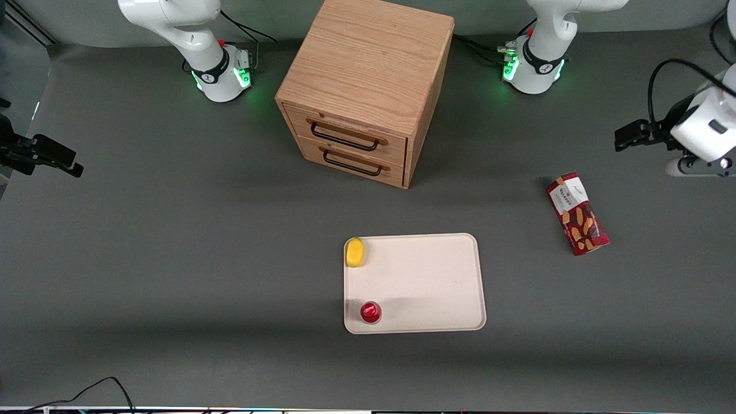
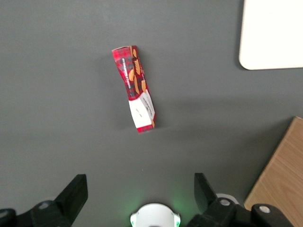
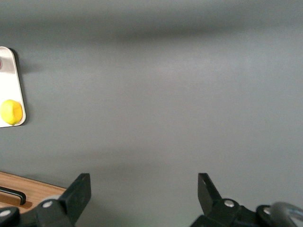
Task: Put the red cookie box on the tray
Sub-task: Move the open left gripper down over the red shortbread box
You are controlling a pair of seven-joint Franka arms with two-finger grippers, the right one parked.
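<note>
The red cookie box lies flat on the grey table, apart from the tray and toward the working arm's end, with its white-label end farther from the front camera. It also shows in the left wrist view. The cream-white tray lies near the table's middle, nearer the front camera than the cabinet; one corner shows in the left wrist view. My left gripper hangs above the table, farther from the front camera than the box. It is open and empty, with its fingers wide apart.
A yellow lemon and a small red-topped can sit on the tray along its edge toward the parked arm. A wooden two-drawer cabinet stands at the table's middle, farther from the front camera than the tray. A black cable lies at the front edge.
</note>
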